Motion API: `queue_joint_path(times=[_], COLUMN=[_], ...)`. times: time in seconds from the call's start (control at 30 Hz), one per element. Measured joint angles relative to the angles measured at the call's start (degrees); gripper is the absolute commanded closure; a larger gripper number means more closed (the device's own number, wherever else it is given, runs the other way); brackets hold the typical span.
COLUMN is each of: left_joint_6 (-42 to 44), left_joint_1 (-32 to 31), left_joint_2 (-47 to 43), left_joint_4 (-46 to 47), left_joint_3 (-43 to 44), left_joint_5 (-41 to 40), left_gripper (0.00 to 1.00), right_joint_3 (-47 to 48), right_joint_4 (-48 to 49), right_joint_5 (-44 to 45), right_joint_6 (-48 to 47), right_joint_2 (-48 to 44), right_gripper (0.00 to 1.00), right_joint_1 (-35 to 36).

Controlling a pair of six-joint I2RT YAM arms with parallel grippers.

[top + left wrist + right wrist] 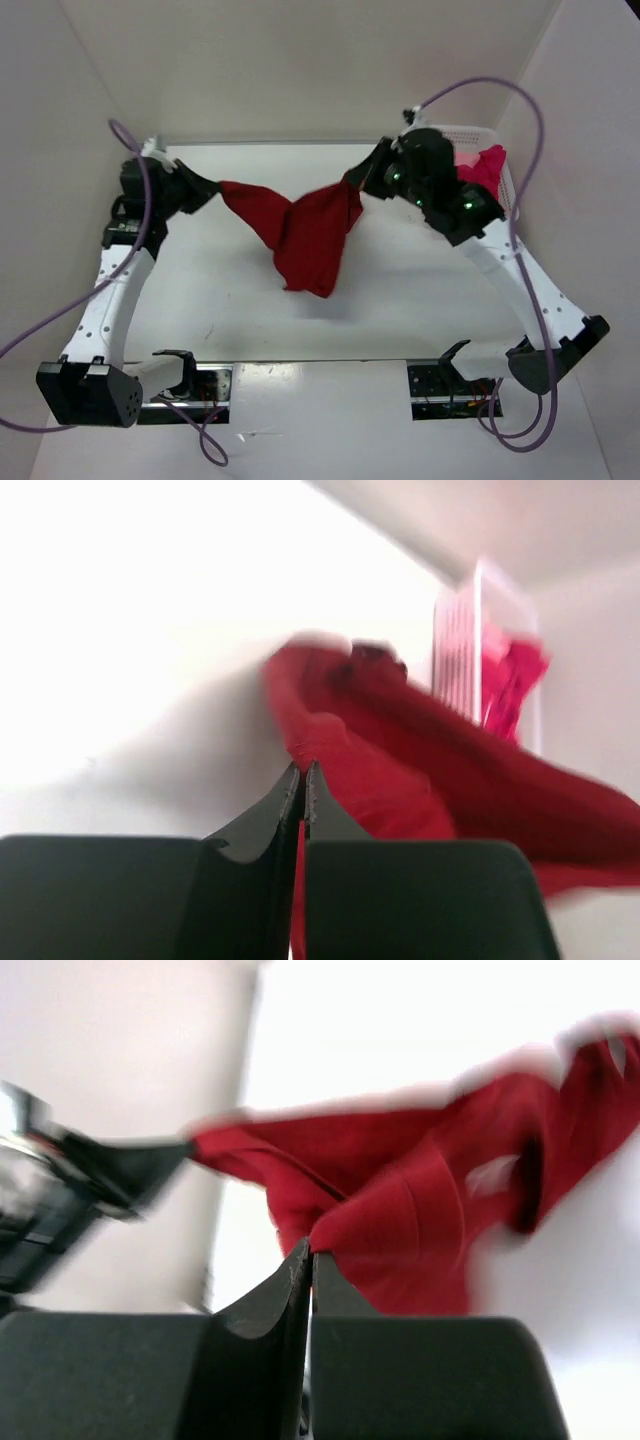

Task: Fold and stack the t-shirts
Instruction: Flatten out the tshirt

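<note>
Step in hand, as we judge it: spreading the red shirt (312,235) in the air so it can be laid flat for folding. It hangs between both arms, above the middle of the table (420,300).

Left gripper (207,190): fingers pressed together on one cloth edge. Its wrist view shows a red strip in the slit between them. Right gripper (357,180): likewise closed, pinching the opposite edge.

To do it well, we think: draw the grips apart evenly until the top edge is taut, then lower so the hanging part meets the table first and drag it flat. Each pinch seems to hold little cloth, so a hard pull could slip one.

Shirt look: dark red, soft, sagging between the grips, twisted near the centre, with a long lobe hanging to a blunt point. A blurred white patch, maybe a tag, shows in the right wrist view. We cannot tell whether the low end touches the table. Pink shirts (487,165) lie in the basket (468,131), far right.
</note>
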Motion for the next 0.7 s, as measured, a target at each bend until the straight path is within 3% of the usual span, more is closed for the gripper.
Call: queue_joint_path(times=[0.23,0.33,0.47,0.7], left_joint_6=[3.10,3.21,3.40,4.52], left_joint_1=[10.16,10.90,11.51,14.83], left_joint_2=[1.22,1.03,1.74,9.29], left_joint_4=[-8.14,-8.16,-9.62,-9.09], left_joint_3=[23.56,26.70,27.10,19.92], left_joint_5=[4.21,5.83,7.61,11.03], left_gripper=[0.93,0.93,0.93,0.93], right_joint_3=[22.80,27.25,26.56,9.22], right_joint_4=[-4.06,-4.43,-5.23,-4.05], right_joint_5=[0.83,0.55,0.30,-1.67], right_joint_6=[-3.98,-4.91,-5.30,-5.23], right_joint_2=[0.50,-0.27,-2.17,-3.78], right_gripper=[1.00,1.00,1.00,1.00], right_joint_1=[-1.37,-1.37,-1.37,-3.73])
